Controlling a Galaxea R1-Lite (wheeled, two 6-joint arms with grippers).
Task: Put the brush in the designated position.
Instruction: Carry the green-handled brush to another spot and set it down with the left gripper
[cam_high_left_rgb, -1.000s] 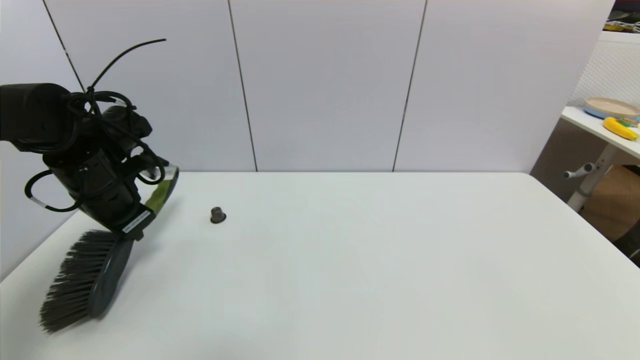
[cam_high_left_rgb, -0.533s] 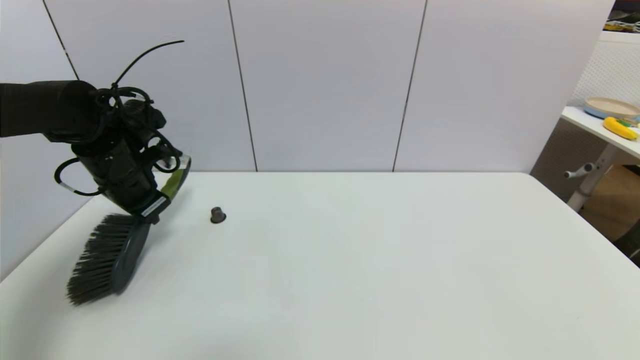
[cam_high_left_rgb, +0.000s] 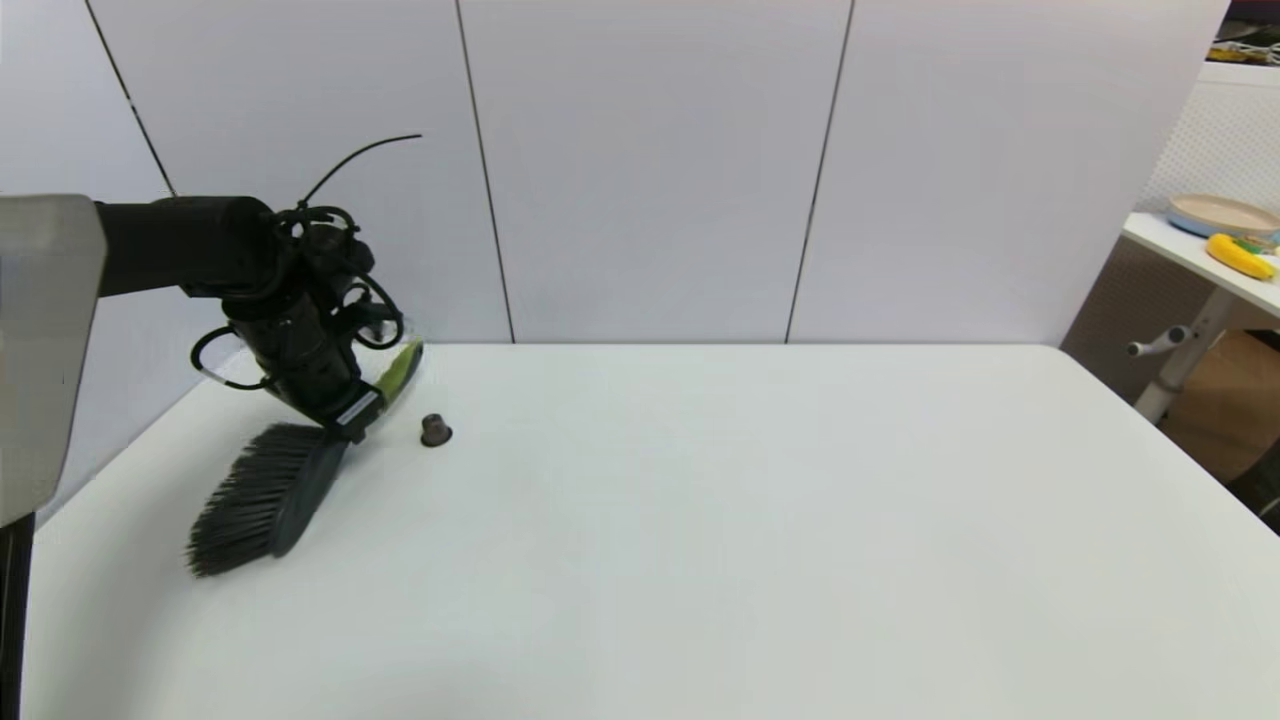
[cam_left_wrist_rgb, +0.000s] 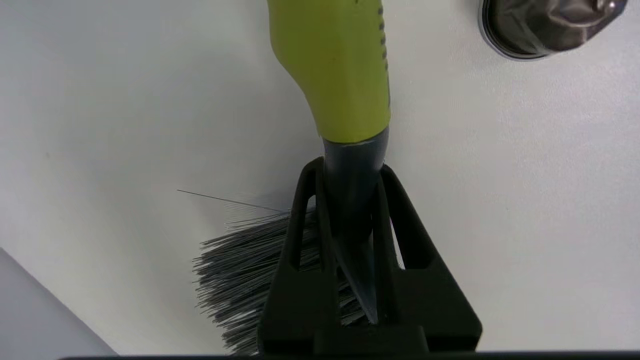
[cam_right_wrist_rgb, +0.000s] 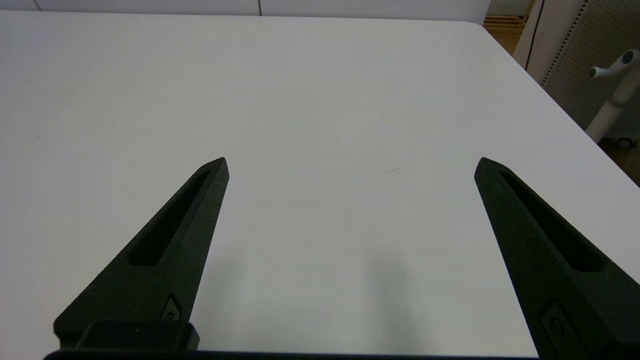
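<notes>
At far left of table (cam_high_left_rgb: 700, 520), left gripper (cam_high_left_rgb: 352, 415) clamped on brush (cam_high_left_rgb: 270, 495) neck, handle end hidden.

Even, bright light falls from overhead on my white table (cam_high_left_rgb: 700, 520), with no glare. Shadows are soft: a faint one just under my brush (cam_high_left_rgb: 265, 500), and two pale blurs below my right gripper (cam_right_wrist_rgb: 350, 165) fingers. The small dark cap (cam_left_wrist_rgb: 545, 25) near the brush handle looks slightly blurred up close.
</notes>
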